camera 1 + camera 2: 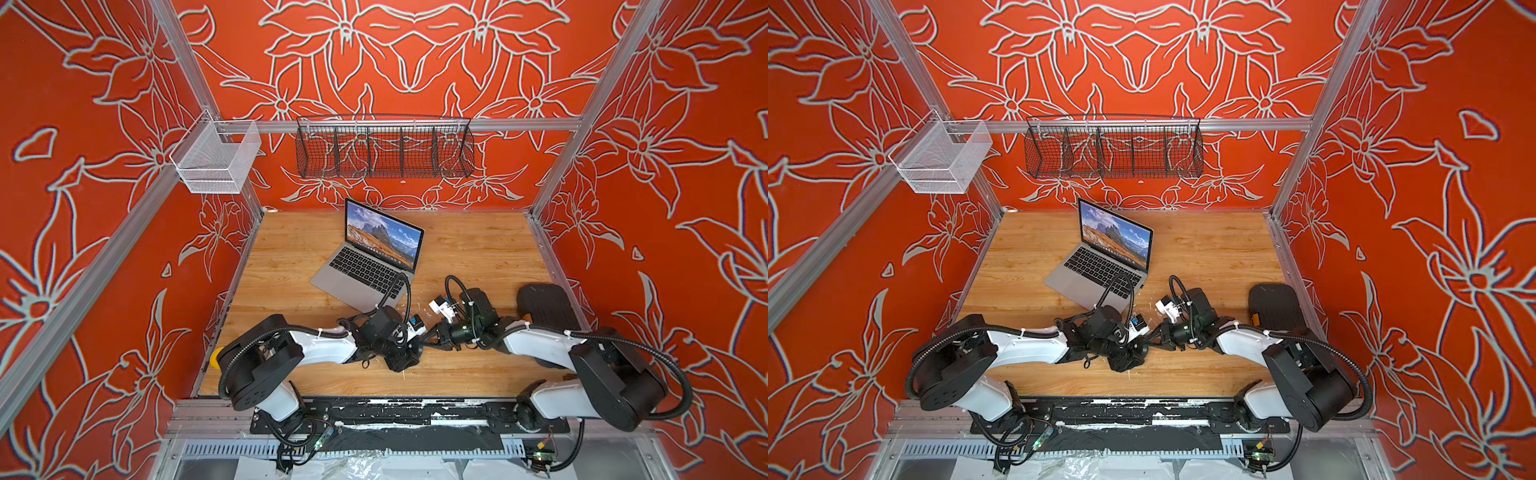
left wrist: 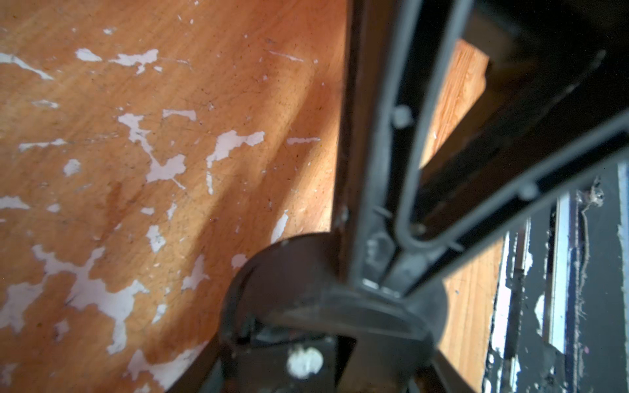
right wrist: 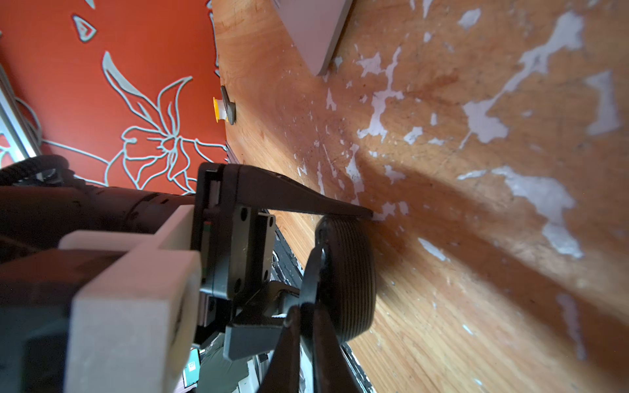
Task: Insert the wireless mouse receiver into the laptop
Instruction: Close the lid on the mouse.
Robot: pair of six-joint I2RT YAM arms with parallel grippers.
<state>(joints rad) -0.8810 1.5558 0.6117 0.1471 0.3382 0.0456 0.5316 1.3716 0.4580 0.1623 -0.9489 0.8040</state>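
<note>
The silver laptop (image 1: 361, 270) (image 1: 1096, 270) stands open mid-table, a mountain picture on its screen; its corner (image 3: 316, 30) shows in the right wrist view. Both grippers meet in front of it. My left gripper (image 1: 415, 347) is shut on a black ribbed mouse (image 3: 350, 279), one finger (image 3: 289, 197) along its top. The mouse shows as a dark rounded shape (image 2: 282, 272) in the left wrist view. My right gripper (image 3: 308, 308) (image 1: 427, 341) is shut on a thin curved black cover piece (image 3: 316, 258) at the mouse's side. The wireless mouse receiver is hidden.
A large black ribbed slab (image 1: 546, 305) lies at the table's right edge. A small yellow-and-white item (image 3: 221, 109) sits at the left edge. The wooden tabletop (image 1: 478, 249) has chipped white patches. A wire basket (image 1: 384, 147) and a white mesh bin (image 1: 216, 160) hang above.
</note>
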